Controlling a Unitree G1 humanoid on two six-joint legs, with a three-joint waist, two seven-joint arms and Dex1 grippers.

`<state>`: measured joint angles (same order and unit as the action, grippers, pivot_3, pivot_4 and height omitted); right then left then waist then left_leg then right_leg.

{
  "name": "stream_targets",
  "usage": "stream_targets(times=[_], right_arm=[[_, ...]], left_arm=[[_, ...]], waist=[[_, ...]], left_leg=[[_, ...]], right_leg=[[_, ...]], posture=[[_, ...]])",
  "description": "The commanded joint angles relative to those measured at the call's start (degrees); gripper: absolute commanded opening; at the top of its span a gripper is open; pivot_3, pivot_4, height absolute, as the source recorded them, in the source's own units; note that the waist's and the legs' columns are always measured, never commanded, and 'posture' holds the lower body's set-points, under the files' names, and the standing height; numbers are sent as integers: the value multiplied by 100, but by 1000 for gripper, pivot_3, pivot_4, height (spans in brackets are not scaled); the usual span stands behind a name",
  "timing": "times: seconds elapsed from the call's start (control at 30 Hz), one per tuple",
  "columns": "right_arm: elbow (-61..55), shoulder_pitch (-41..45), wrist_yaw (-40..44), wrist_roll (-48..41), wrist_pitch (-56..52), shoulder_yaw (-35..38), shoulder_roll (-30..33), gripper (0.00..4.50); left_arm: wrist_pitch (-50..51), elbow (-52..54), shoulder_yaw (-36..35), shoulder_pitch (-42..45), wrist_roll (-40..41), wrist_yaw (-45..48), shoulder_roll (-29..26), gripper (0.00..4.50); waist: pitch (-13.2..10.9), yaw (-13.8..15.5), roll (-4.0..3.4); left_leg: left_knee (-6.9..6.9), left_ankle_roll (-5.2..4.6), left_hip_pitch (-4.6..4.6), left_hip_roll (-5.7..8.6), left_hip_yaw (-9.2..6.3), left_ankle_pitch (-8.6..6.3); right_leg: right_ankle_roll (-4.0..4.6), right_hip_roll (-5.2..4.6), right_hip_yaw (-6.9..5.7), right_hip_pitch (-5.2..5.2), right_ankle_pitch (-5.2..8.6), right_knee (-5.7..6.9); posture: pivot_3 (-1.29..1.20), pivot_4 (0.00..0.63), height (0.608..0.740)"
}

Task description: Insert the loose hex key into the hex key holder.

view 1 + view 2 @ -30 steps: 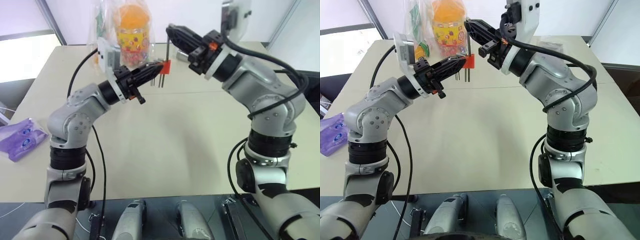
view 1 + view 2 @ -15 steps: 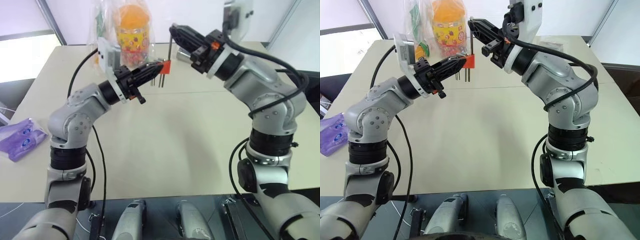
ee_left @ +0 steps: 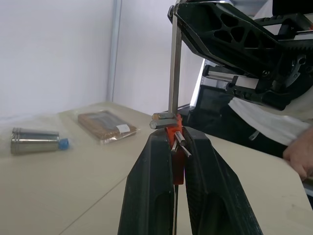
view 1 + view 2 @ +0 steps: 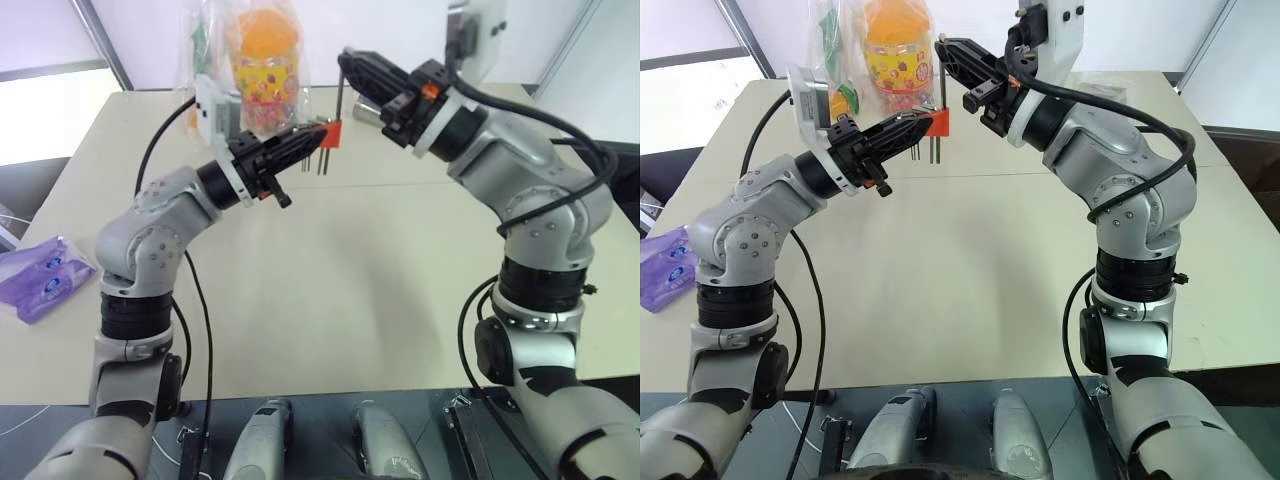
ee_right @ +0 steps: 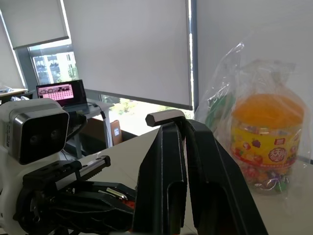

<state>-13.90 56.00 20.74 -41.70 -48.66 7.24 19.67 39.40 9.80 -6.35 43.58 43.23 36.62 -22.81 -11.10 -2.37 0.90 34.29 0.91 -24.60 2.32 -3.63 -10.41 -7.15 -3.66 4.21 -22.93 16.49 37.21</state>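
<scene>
One loose hex key (image 3: 174, 68): thin grey metal rod, upright, short bent end at its top. Your right end effector (image 4: 347, 62) pinches it near the top; its lower tip meets the holder.

One hex key holder (image 4: 331, 133): small red-orange block, raised above the desk (image 4: 330, 300), at 12 o'clock in your head view. Several short grey keys hang from it. Your left end effector (image 4: 318, 136) is clamped on it.

One orange candy jar in a clear bag (image 4: 265, 70), behind the holder. One purple packet (image 4: 40, 275) at 9 o'clock.
</scene>
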Motion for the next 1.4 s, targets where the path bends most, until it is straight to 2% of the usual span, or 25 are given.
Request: stream_targets(times=[0.03,0.13,0.17,0.27,0.43,0.47,0.7,0.8,0.9,1.1,1.4], right_arm=[[-288,50,36,-115,-4,14,9,42],[-292,10,57,-117,-21,5,18,42],[-296,-6,67,-114,-23,0,19,345],[-309,-43,89,-106,-21,-13,15,1489],[-485,-174,292,-164,-164,-86,201,4139],[-578,-234,358,-243,-208,-54,270,4455],[-1245,-1239,718,-861,-667,480,1137,4455],[-1460,-1679,553,-928,-783,745,1455,4455],[-1556,-1872,385,-992,-830,967,1651,4455],[-1719,-2102,84,-1097,-897,1223,1875,4455],[-2141,-2429,-476,-1352,-995,1387,1940,4455]], left_arm=[[-118,178,-137,154,66,-5,-7,0],[-116,184,-140,163,69,-20,0,0],[-115,187,-142,164,72,-24,1,0],[-116,190,-142,165,71,-32,3,0],[-105,208,-147,157,74,-46,3,0],[-99,219,-148,152,78,-52,3,0],[22,285,-165,-20,174,-168,74,0],[223,275,-134,-207,343,-332,241,0],[458,113,-137,-441,627,-579,659,0],[805,-534,57,-714,676,-941,1438,0],[1023,-1850,598,-961,18,-1090,2014,0]], waist=[[0,0,0],[0,0,0],[0,0,0],[0,0,0],[0,1,0],[0,2,0],[0,56,1],[0,115,1],[0,140,1],[1,173,3],[1,165,3]], left_leg=[[0,0,0,0,0,0],[0,0,0,0,0,0],[0,0,0,0,0,0],[0,0,0,0,0,0],[0,0,0,0,0,0],[0,0,-1,0,0,0],[2,0,-3,1,1,0],[1,-1,-3,1,1,0],[3,-1,-3,-1,4,0],[11,-1,-3,0,3,0],[12,-2,-3,0,4,0]], right_leg=[[0,0,0,0,0,0],[0,0,0,0,0,0],[0,0,0,0,0,0],[0,0,0,0,0,0],[0,1,0,0,0,0],[0,0,0,-1,0,0],[0,-2,-1,4,0,-8],[0,-3,0,4,0,-11],[0,-1,3,2,0,-6],[-1,-1,1,11,0,-9],[-1,1,1,12,0,-9]], posture=[[0,150,740],[0,150,740],[0,150,740],[0,150,740],[0,150,740],[0,150,740],[0,150,740],[0,150,740],[0,150,740],[0,150,740],[0,150,740]])
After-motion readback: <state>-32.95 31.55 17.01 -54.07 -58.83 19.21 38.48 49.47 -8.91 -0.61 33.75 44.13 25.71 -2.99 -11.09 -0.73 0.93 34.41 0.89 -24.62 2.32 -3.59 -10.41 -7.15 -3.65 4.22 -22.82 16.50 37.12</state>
